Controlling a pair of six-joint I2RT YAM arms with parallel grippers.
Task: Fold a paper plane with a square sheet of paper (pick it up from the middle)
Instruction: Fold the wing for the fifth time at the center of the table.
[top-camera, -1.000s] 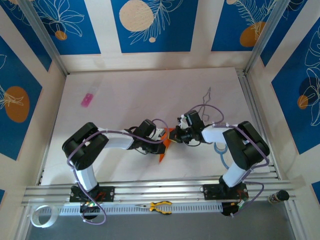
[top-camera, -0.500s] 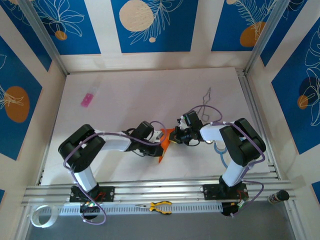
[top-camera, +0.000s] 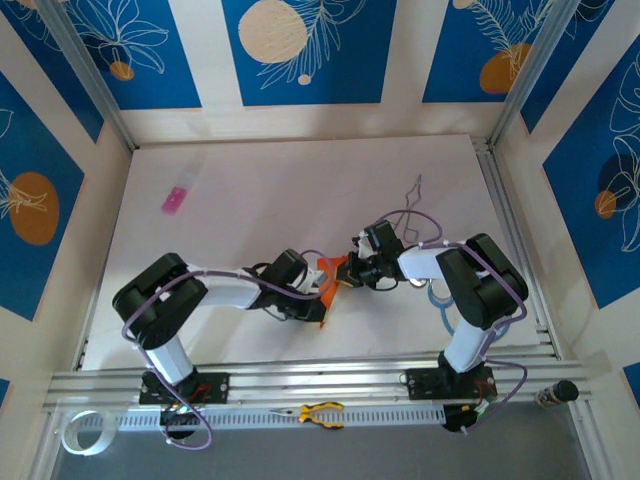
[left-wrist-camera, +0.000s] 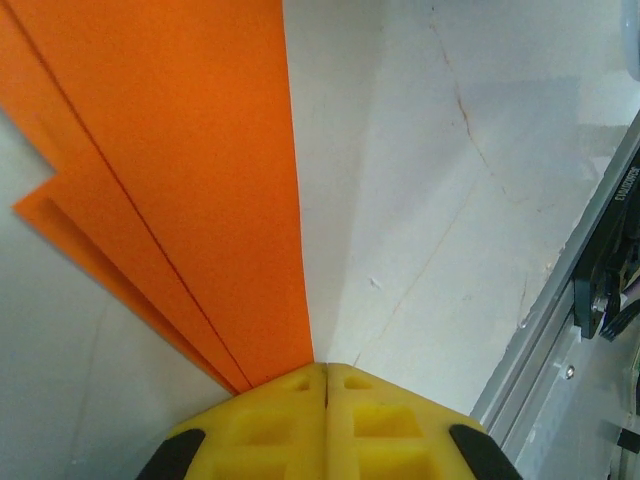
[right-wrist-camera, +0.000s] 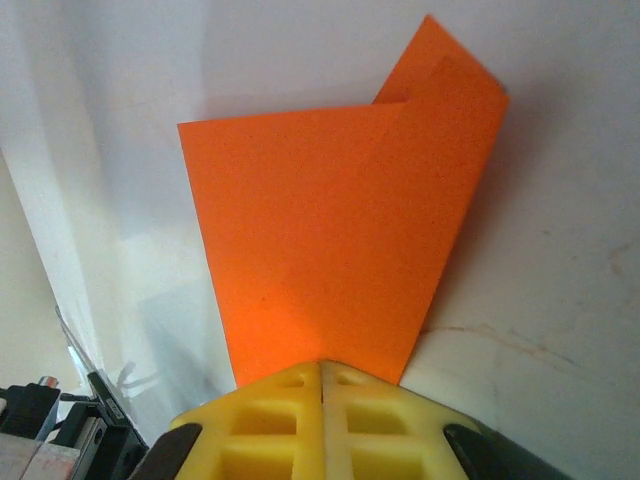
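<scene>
Pliers (top-camera: 321, 413) are lying by the near rail. Mid-table, the left gripper (left-wrist-camera: 325, 368) and right gripper (right-wrist-camera: 322, 365) are both clamping the folded paper (right-wrist-camera: 330, 230), its straight edges fanning outward. Open table (top-camera: 300, 190) is stretching beyond, toward a pink object (top-camera: 175, 199).

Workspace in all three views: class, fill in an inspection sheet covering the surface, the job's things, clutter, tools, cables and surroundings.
Surface: white table, scuffed, with a few faint marks.
Job's things: orange paper, folded into layers, between the two arms; not yet a plane.
Clutter: pink object on the table at far left; pliers on the front rail.
Tools: left tool shut on the paper's edge; right tool shut on its other end.
Cables: purple cables looped along both arms.
Surroundings: blue patterned panels on the walls.
</scene>
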